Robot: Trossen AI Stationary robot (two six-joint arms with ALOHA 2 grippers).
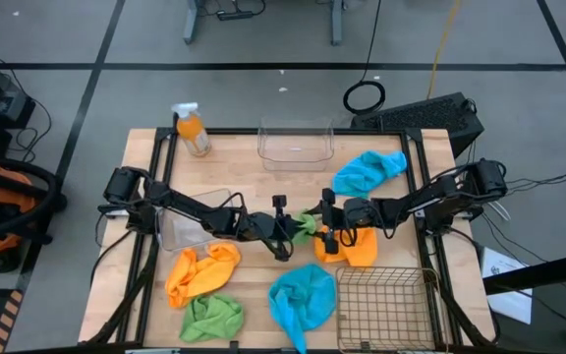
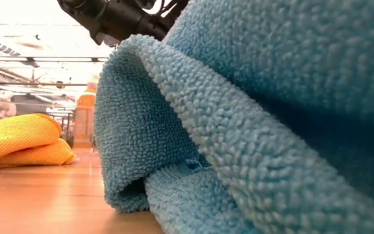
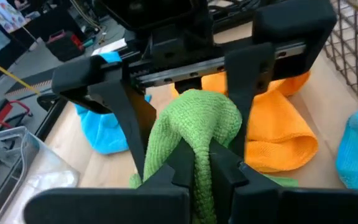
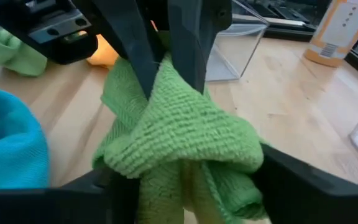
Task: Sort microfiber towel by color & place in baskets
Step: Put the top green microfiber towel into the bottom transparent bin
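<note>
At the middle of the wooden worktop [image 1: 249,162] we see the two arms meet over one green towel [image 1: 307,225]. The left end effector [image 1: 285,228] is clamped narrowly on it: in the left wrist view its two dark fingers [image 3: 178,167] pinch a bunched fold of the green cloth [image 3: 197,134] between them. The right end effector [image 1: 328,226] faces it from the other side with its fingers [image 3: 120,112] spread wide to either side of the same cloth. We cannot tell whether they press on it.

Just beyond the right end effector, an orange towel [image 1: 359,248] lies crumpled on the worktop, near the square wire-mesh basket [image 1: 383,307] at the front right corner. A bright blue towel [image 1: 369,170] lies toward the back right, just beside the clear plastic tub [image 1: 296,142] at the back edge. A second clear tub [image 1: 187,218] sits under the left arm, left of centre.

Along the front we find another orange towel [image 1: 199,273], a second green towel [image 1: 211,317] just in front of it, and a second blue towel [image 1: 303,299] touching the mesh basket's left side. This blue cloth [image 2: 252,117] fills most of the low view, with the orange one [image 2: 21,140] behind it. All three containers hold no cloth. An orange spray bottle [image 1: 192,129] stands at the back left corner.
</note>
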